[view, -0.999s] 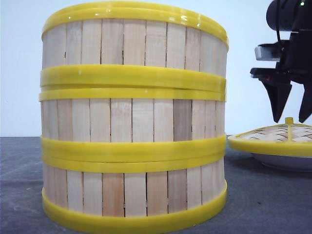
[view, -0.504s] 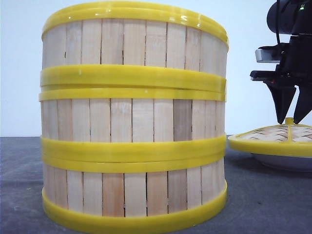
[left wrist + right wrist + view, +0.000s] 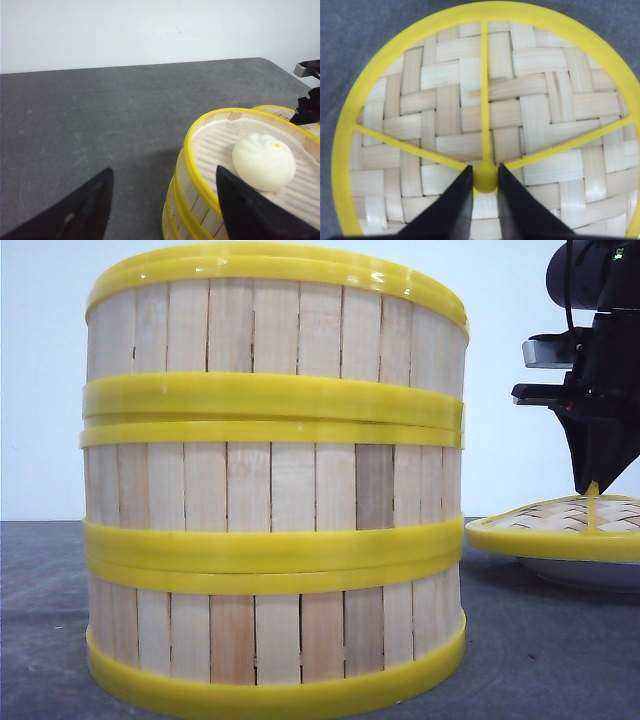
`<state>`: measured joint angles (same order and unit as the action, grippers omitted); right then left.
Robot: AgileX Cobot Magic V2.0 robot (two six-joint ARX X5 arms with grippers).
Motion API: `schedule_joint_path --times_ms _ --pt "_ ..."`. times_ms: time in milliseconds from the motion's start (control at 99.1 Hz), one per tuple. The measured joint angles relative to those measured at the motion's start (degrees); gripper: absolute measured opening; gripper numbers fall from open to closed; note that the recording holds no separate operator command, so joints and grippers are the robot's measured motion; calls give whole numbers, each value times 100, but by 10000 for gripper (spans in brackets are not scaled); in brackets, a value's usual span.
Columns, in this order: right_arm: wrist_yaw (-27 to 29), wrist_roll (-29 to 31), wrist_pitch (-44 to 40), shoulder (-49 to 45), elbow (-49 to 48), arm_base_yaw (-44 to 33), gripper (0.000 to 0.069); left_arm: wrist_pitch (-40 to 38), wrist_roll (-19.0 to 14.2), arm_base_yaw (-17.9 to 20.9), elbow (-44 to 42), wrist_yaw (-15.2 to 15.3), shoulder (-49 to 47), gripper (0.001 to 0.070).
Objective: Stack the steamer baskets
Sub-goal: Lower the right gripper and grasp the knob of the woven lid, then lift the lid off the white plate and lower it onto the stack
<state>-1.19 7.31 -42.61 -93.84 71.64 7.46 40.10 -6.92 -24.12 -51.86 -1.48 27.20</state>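
Observation:
Three steamer baskets [image 3: 275, 480] stand stacked one on another, filling the left and middle of the front view. The top basket [image 3: 200, 165] holds a white bun [image 3: 263, 161]. My left gripper [image 3: 162, 200] is open, one finger over the table and the other over the top basket's rim. To the right, the woven lid [image 3: 485, 115] with yellow rim rests on a white plate [image 3: 580, 572]. My right gripper [image 3: 484, 176] is shut on the lid's yellow knob [image 3: 485, 181], its black fingers [image 3: 600, 455] coming down from above.
The dark grey table [image 3: 100, 115] stretches out beside the stack, with a white wall behind. The lid's rim [image 3: 545, 537] sits close to the right of the stack.
My right gripper has come down onto the lid and its fingers have closed round the knob. The stack and the lid have not moved.

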Motion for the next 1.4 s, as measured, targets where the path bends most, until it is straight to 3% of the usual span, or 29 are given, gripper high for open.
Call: schedule_joint_path --times_ms 363,696,978,1402 --pt "-22 -24 -323 522 114 0 54 -2 0 0 0 2 0 391" --pt "-345 -280 -1434 1226 1598 299 53 -2 0 0 0 2 0 391" --pt "-979 -365 -1895 1228 3104 1421 53 -2 0 0 0 2 0 391" --pt "-944 -367 -1996 1082 3187 3521 51 0 0 0 0 2 0 391"
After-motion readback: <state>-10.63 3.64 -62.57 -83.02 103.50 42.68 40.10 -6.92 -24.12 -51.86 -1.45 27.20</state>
